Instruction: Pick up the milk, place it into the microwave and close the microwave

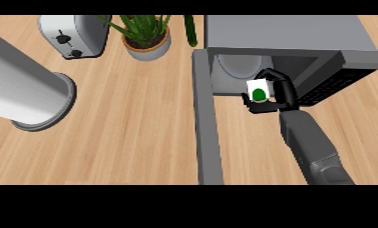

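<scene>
1. One view is supplied: the head view, placed above the counter [125, 122] and facing steeply downward.
2. The far edge of the frame takes in the toaster [72, 35], the potted plant [148, 37] and the microwave [288, 34] top.
3. The near edge cuts off the right forearm [314, 147], which enters from below.
4. The left edge crops a grey cylinder [29, 92].
5. Range is moderate: the microwave's open door [208, 122] spans most of the frame height.

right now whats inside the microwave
The microwave cavity shows a round turntable. The right hand holds the milk at its opening. The back of the cavity is hidden under the microwave's top.
</scene>
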Robot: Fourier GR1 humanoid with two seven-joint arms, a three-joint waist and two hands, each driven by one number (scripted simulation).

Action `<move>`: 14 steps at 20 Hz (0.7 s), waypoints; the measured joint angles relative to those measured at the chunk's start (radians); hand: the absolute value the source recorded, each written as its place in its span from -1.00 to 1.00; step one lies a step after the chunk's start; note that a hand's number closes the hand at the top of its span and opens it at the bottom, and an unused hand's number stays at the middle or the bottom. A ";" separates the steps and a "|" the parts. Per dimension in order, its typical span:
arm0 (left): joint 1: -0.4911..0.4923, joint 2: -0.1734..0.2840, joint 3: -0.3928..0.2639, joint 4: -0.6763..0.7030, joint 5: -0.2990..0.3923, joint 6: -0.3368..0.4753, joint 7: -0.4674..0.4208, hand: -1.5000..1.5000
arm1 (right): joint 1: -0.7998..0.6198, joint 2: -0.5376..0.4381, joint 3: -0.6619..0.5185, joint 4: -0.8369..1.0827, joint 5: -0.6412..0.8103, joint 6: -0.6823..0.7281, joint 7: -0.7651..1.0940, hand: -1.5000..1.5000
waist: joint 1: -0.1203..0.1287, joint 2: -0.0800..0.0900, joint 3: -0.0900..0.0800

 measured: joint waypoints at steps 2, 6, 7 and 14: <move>-0.017 0.010 0.004 0.002 0.001 -0.002 0.005 -1.00 | -0.050 -0.022 -0.004 0.021 0.002 -0.011 0.036 1.00 | 0.006 0.003 0.000; -0.019 0.024 0.013 0.003 0.014 -0.009 0.015 -1.00 | -0.132 -0.052 -0.009 0.061 0.008 -0.033 0.097 1.00 | 0.021 0.009 0.001; -0.032 0.026 0.009 0.004 0.015 -0.006 0.018 -1.00 | -0.153 -0.061 -0.010 0.070 0.010 -0.035 0.112 1.00 | 0.023 0.011 0.001; -0.095 0.069 0.016 0.013 0.032 0.009 0.026 -1.00 | -0.243 -0.105 -0.001 0.116 0.038 -0.092 0.176 1.00 | 0.049 0.027 0.002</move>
